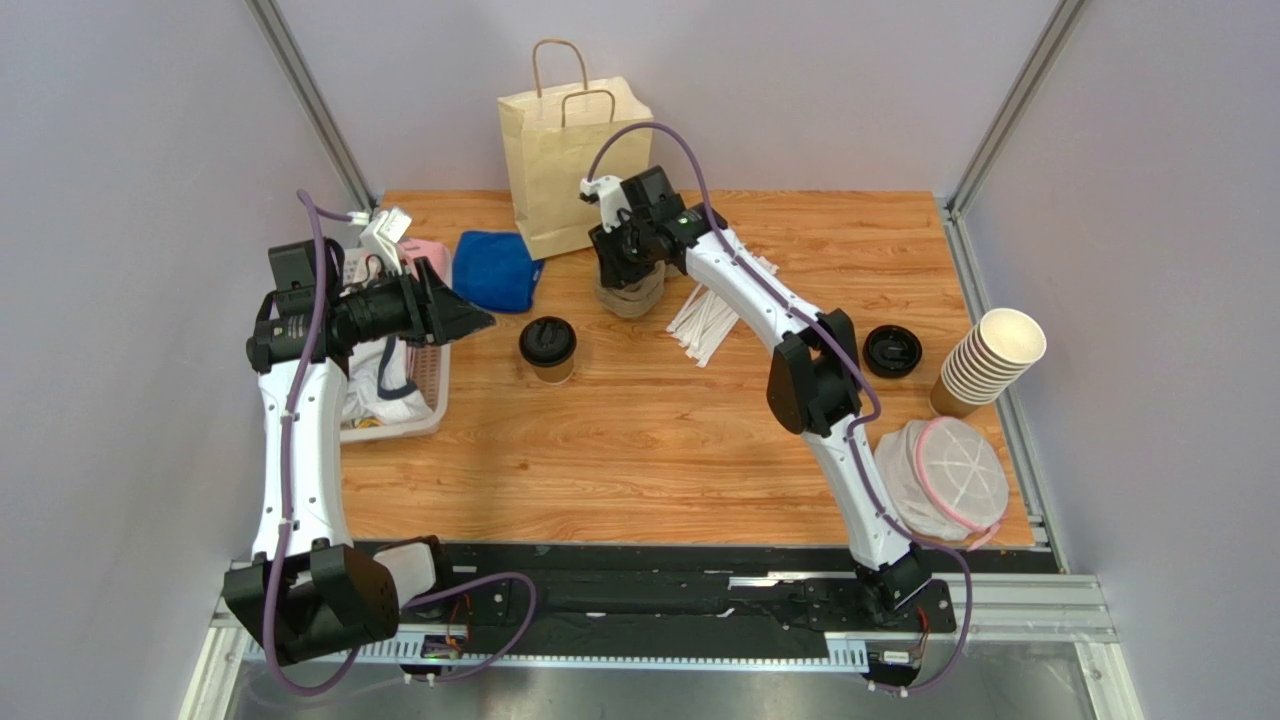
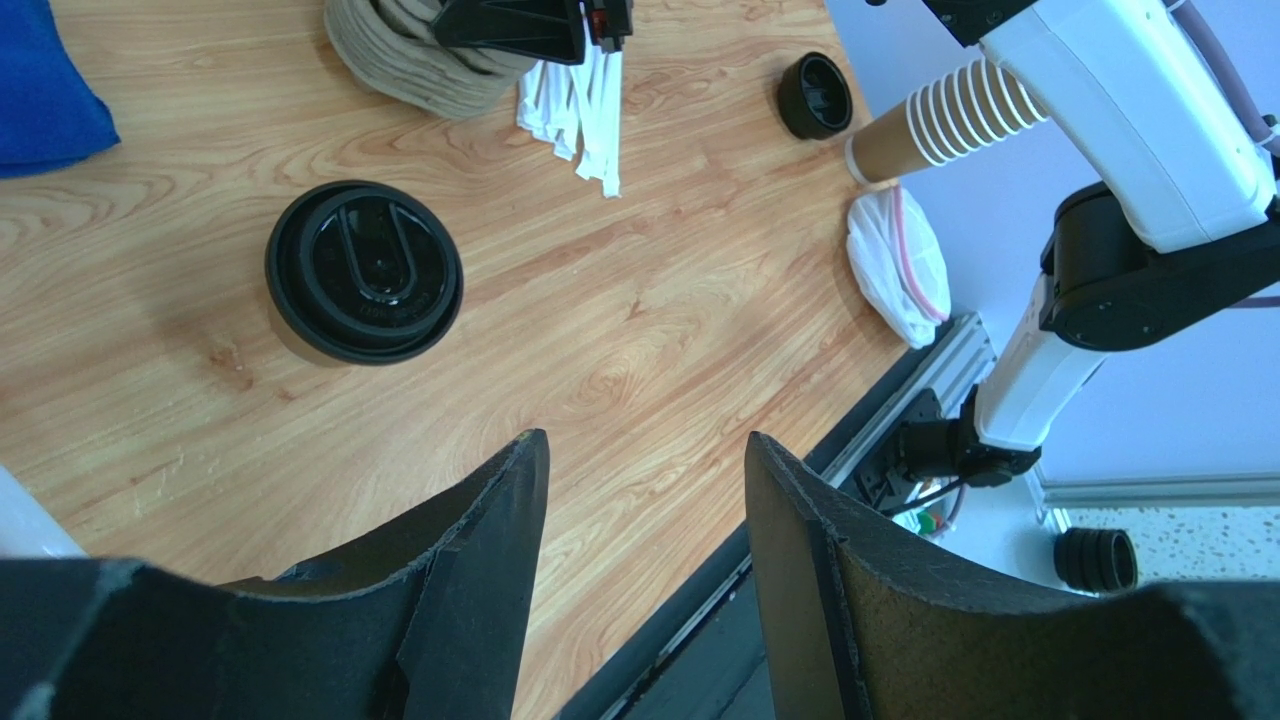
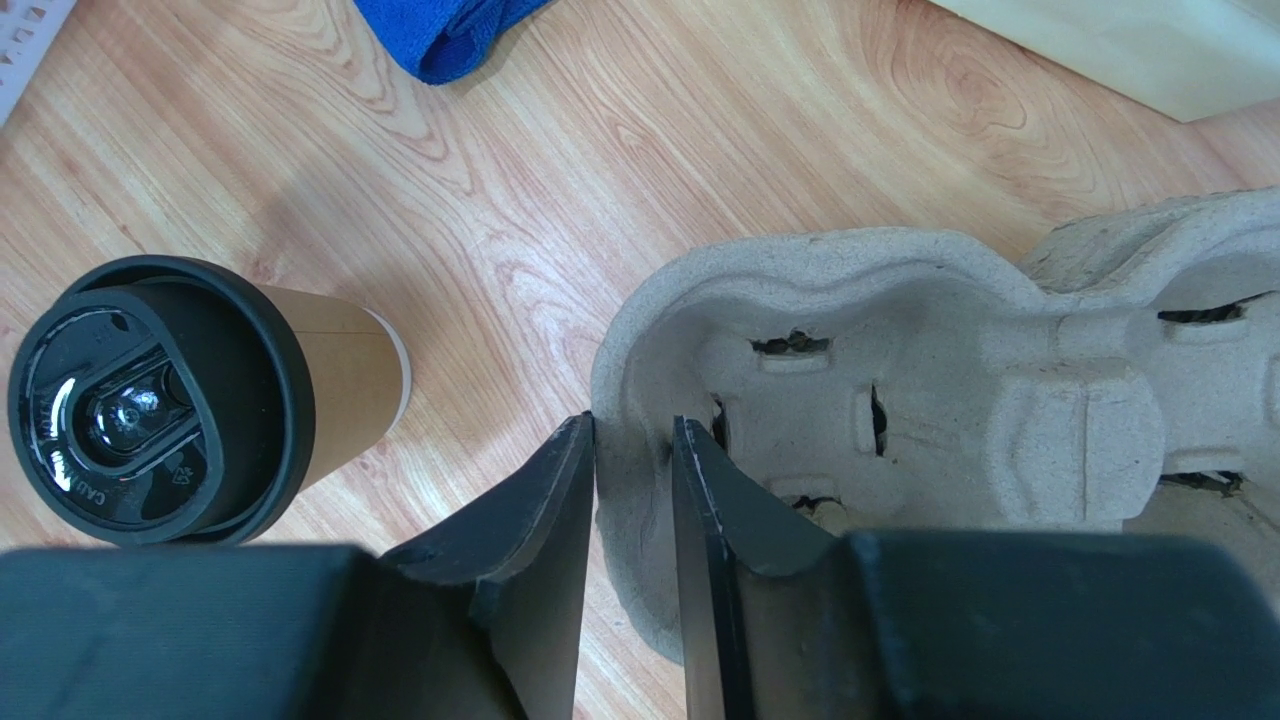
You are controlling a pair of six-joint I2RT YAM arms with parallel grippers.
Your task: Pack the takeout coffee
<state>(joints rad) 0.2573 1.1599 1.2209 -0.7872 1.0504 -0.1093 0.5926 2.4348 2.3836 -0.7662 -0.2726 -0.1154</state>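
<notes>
Our right claw [image 3: 634, 480] is narrow, its two fingers at the side wall of the grey cup tray [image 3: 902, 390] but not yet closed on it, which sits on the table [image 1: 676, 435] just in front of the paper bag [image 1: 564, 165]. Our left claw [image 2: 646, 495] stands wide and holds nothing, hanging above the bare wood. The coffee [image 1: 547, 344], a brown cup under a black lid, stands upright on the table between both claws, beside the tray without touching it. A blue cloth [image 1: 496, 270] lies behind it. Stacked cups [image 1: 992, 360] and a loose lid [image 1: 893, 350] sit far right.
</notes>
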